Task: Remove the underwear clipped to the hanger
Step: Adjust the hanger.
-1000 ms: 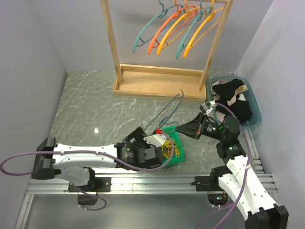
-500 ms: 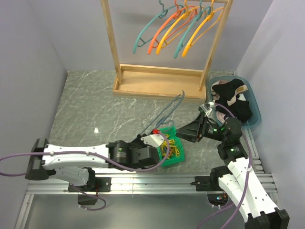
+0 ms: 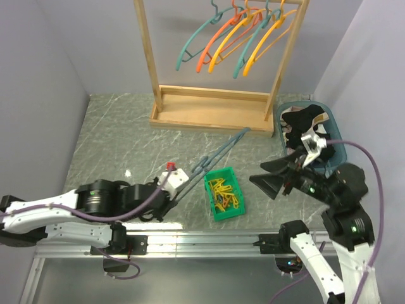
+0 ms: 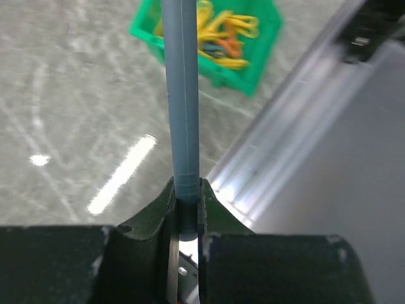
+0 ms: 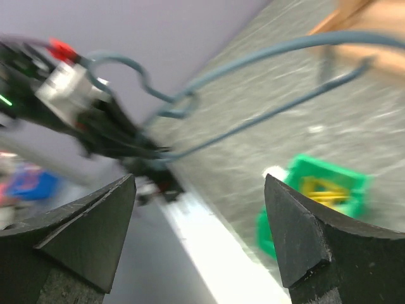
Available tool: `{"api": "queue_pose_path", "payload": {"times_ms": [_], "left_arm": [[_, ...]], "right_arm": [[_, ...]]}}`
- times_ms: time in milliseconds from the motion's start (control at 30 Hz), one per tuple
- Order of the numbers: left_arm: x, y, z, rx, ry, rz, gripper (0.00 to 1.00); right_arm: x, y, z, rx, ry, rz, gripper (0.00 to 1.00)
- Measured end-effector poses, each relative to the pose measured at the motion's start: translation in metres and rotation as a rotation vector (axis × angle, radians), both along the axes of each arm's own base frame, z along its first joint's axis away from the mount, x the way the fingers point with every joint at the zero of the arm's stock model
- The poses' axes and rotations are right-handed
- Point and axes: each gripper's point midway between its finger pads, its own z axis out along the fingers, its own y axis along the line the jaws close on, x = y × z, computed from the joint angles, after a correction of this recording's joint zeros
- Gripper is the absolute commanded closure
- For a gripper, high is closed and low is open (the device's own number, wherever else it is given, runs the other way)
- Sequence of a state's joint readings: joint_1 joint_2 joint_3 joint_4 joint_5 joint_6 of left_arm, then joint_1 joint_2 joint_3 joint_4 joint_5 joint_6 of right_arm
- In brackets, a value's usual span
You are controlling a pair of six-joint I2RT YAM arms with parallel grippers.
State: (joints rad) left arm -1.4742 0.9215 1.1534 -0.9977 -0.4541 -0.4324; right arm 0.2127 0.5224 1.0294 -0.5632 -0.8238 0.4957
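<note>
The grey-blue hanger (image 3: 218,152) is pinched by the left gripper (image 4: 186,201) at one thin end only, so a slip or a swivel in the jaws is to be feared. The long free length would act as a lever. Its far tip lies close to the base of the wooden rack (image 3: 209,114), beyond the green bin (image 3: 220,172). A snag there can be expected if the hanger is swung, though contact cannot be told. The bin, filled with yellow pegs (image 3: 224,193), could be knocked and spilled if the hanger came down, though the hanger passes well above its left far corner.

The left arm is stretched well above the table from the left of the bin, with its jaws pressed together on the hanger's bar. The right gripper (image 3: 269,175) is held just right of the bin and pointed towards it, its fingers spread wide and nothing between them.

No cloth is seen on the gripped hanger. The underwear (image 3: 302,120) is heaped in the blue basket (image 3: 338,152), to the right of the bin and beyond it.
</note>
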Motion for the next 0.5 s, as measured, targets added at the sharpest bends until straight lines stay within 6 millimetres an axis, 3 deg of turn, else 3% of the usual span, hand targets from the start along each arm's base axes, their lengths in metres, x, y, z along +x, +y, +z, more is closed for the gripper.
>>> {"api": "queue_pose_path", "payload": {"times_ms": [233,400,500], "left_arm": [[-0.049,0.018,0.014,-0.114,0.202,-0.159,0.99],[-0.086,0.025,0.012,-0.136,0.354,-0.295,0.99],[-0.102,0.028,0.014,-0.151,0.415,-0.360,0.99]], "right_arm": [[-0.011,-0.021,-0.004,-0.145,-0.233,-0.084,0.06],[-0.007,-0.019,-0.007,-0.194,-0.290,-0.053,0.05],[-0.010,-0.008,-0.013,-0.209,-0.283,0.045,0.06]]}}
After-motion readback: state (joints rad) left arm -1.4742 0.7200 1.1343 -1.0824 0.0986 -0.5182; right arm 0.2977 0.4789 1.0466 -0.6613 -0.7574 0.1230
